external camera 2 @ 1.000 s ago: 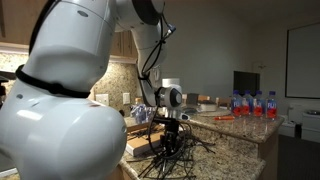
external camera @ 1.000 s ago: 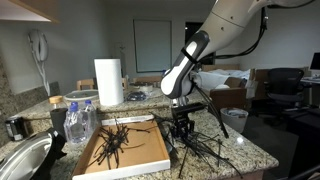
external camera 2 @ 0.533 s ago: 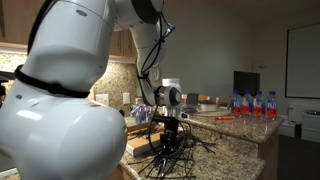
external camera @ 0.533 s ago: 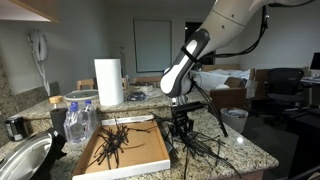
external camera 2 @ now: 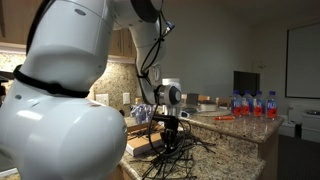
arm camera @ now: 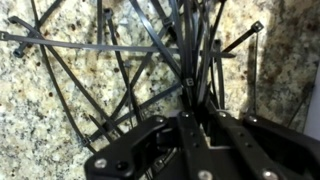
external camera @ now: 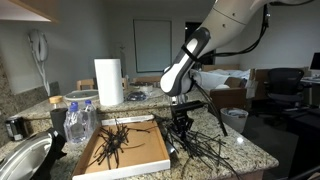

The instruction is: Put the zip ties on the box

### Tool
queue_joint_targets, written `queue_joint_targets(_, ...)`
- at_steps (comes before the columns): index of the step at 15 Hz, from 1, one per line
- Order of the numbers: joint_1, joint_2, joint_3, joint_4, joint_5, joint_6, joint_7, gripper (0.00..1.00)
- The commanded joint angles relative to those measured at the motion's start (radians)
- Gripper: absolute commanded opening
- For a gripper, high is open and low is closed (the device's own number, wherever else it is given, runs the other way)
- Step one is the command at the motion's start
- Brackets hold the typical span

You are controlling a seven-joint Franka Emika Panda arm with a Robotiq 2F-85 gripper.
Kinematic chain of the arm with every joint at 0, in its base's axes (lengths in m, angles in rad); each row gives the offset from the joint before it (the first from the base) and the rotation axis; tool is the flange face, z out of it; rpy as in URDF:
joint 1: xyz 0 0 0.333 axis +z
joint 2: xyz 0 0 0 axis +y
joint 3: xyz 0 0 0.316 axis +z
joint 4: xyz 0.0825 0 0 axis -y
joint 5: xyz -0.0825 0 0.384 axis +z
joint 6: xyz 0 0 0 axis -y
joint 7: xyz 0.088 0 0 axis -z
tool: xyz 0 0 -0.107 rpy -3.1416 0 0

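A spiky tangle of black zip ties (external camera: 206, 150) lies on the granite counter just right of the box (external camera: 152, 157), a shallow brown cardboard tray. A smaller clump of zip ties (external camera: 111, 144) lies inside the box. My gripper (external camera: 180, 124) points straight down into the tangle on the counter, beside the box's right wall. In the wrist view the gripper (arm camera: 197, 125) has its fingers drawn close together on several strips of the zip ties (arm camera: 150, 60), which fan out over the granite. An exterior view shows the gripper (external camera 2: 168, 128) low over the zip ties (external camera 2: 176, 156), with the box (external camera 2: 135, 144) behind.
A white paper towel roll (external camera: 108, 82) stands behind the box. A round metal bowl (external camera: 24, 160) sits at the counter's near left, with clear plastic bottles (external camera: 79, 120) by the box's left wall. Water bottles (external camera 2: 250, 104) stand at the counter's far end.
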Motion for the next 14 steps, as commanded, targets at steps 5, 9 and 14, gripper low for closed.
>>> queue_joint_targets(5,0.003,-0.03,-0.004,-0.028,-0.023,0.0,0.052,0.08)
queue_joint_targets(9,-0.002,-0.048,-0.012,-0.046,-0.021,0.007,0.07,0.46)
queue_joint_targets(14,0.003,-0.004,-0.025,-0.016,-0.035,-0.008,0.104,0.79)
